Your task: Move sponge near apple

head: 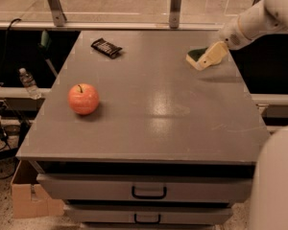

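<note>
1 gripper [214, 55] sat right over the sponge [196, 56] at the far-right corner of the table [153, 114] — couldn't tell if it was open or clamped. Apple [83, 98] lay well apart, off to the left and nearer the front edge.

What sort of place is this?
Probably a robotics lab: a grey drawer cabinet as worktop, cables on the floor at left, and the end effector over the sponge at back right.
</note>
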